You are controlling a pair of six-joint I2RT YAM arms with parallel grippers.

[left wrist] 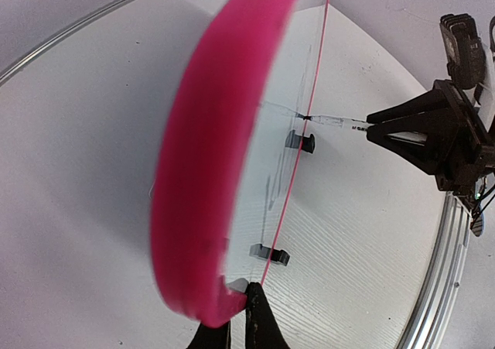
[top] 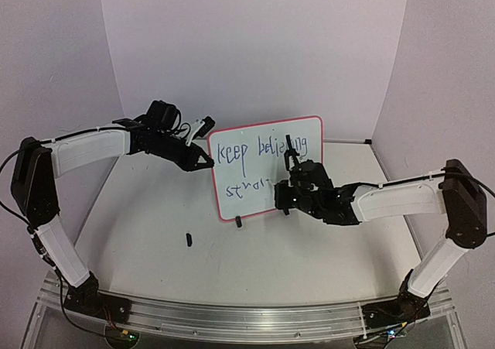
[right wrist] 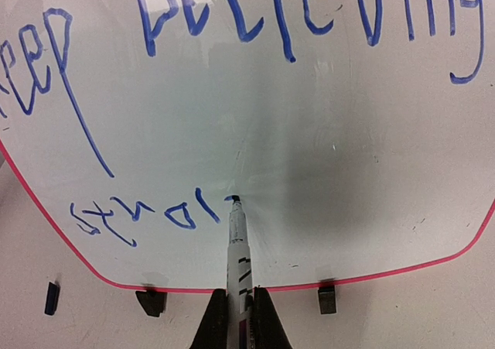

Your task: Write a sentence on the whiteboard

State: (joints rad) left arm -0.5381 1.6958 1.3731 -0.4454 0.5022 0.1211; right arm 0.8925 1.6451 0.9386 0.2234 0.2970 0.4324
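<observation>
The whiteboard (top: 267,180) stands on the table (top: 139,225), its left edge pinched by the left tool (top: 206,162); of the sentence (top: 232,153), "keep believing" is done and the lower word half-written, with the right tool (right wrist: 240,312) clamped on the marker (right wrist: 236,233) at that word's end.

The whiteboard (right wrist: 325,171) looks glossy and smooth; the table (left wrist: 371,233) is matt with fine ridges.

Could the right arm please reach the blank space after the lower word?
Probably yes: the marker in the right tool touches the whiteboard just past the last letter, with bare board beyond.
</observation>
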